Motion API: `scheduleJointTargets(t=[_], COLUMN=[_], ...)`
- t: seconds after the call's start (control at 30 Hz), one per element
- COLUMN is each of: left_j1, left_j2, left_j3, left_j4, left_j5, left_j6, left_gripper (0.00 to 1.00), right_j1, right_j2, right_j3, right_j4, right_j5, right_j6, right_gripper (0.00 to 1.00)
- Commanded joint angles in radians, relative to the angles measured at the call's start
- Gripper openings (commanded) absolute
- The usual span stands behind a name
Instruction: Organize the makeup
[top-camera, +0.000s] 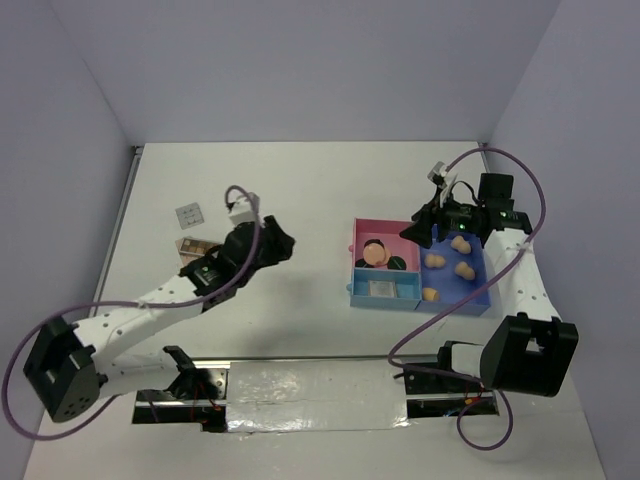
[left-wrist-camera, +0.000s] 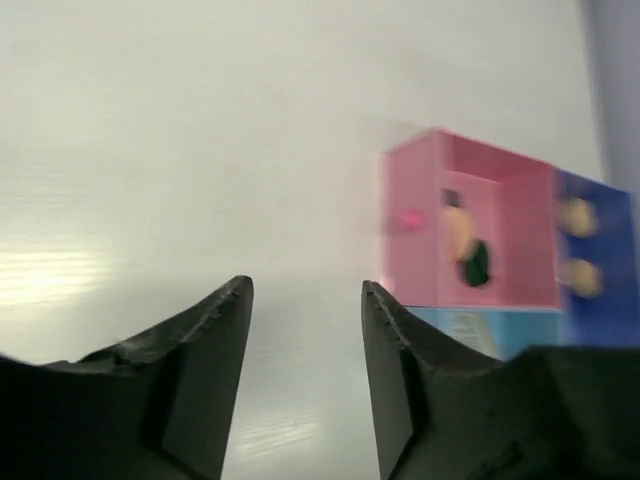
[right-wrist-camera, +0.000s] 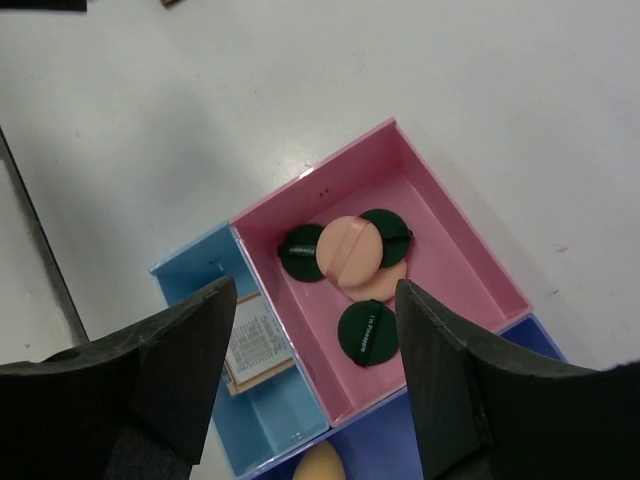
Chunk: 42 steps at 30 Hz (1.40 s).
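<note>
Left tool released, empty, over counter left of tray. Right tool released, empty, above pink compartment holding discs and pads. Sponges in dark blue part, one palette in light blue part. Two loose palettes on counter, far left.

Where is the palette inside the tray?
Top view, right of centre: the palette lies in the tray's light-blue compartment, on the pink compartment's near side.
</note>
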<state>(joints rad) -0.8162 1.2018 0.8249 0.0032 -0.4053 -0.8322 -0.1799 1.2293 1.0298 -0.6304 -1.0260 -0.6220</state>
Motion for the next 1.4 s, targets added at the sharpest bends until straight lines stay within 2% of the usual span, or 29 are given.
scheduleJointTargets(t=[0.0, 0.07, 0.1, 0.13, 0.17, 0.23, 0.4, 0.53, 0.63, 0.77, 1.03, 1.2, 1.27, 1.37], left_j1=[0.110, 0.250, 0.296, 0.390, 0.434, 0.533, 0.644, 0.681, 0.709, 0.713, 0.730, 0.750, 0.753, 0.755], left_j2=[-0.116, -0.162, -0.166, -0.171, -0.166, -0.144, -0.026, 0.091, 0.169, 0.240, 0.416, 0.618, 0.662, 0.647], left_j3=[-0.107, -0.139, -0.167, -0.181, -0.191, -0.208, -0.149, -0.069, -0.023, 0.071, 0.281, 0.477, 0.525, 0.504], left_j4=[-0.207, -0.302, -0.324, -0.338, -0.359, -0.374, -0.411, -0.416, -0.390, -0.394, -0.591, -0.852, -0.894, -0.862], left_j5=[-0.020, 0.023, 0.077, 0.106, 0.135, 0.183, 0.180, 0.149, 0.177, 0.206, 0.111, 0.069, 0.075, 0.088], left_j6=[-0.122, -0.127, -0.107, -0.090, -0.050, -0.015, 0.096, 0.157, 0.176, 0.075, -0.217, -0.295, -0.309, -0.318], left_gripper=[0.62, 0.77, 0.79, 0.81, 0.92, 0.99, 0.99, 0.99, 0.98, 0.99, 0.99, 0.99, 0.99, 0.99], right_j1=[0.042, 0.075, 0.088, 0.100, 0.117, 0.134, 0.145, 0.148, 0.151, 0.155, 0.154, 0.152, 0.151, 0.148], right_j2=[0.012, 0.013, 0.012, 0.010, 0.009, 0.010, 0.036, 0.044, 0.045, 0.047, 0.058, 0.058, 0.056, 0.053], right_j3=[0.036, 0.026, 0.016, 0.013, 0.009, 0.004, 0.012, 0.012, 0.006, 0.001, -0.014, -0.008, -0.011, -0.019], right_j4=[-0.054, -0.034, -0.025, -0.016, 0.006, 0.029, 0.057, 0.072, 0.080, 0.083, 0.106, 0.109, 0.110, 0.120], right_j5=[-0.037, -0.017, -0.013, -0.002, 0.003, 0.012, 0.003, -0.008, -0.006, 0.000, -0.006, -0.002, -0.002, 0.003], right_j6=[-0.061, -0.041, -0.033, -0.027, -0.009, 0.005, 0.047, 0.067, 0.065, 0.057, 0.067, 0.061, 0.061, 0.064], right_gripper=[0.71, 0.69, 0.69, 0.70, 0.70, 0.72, 0.74, 0.75, 0.75, 0.76, 0.76, 0.77, 0.77, 0.77])
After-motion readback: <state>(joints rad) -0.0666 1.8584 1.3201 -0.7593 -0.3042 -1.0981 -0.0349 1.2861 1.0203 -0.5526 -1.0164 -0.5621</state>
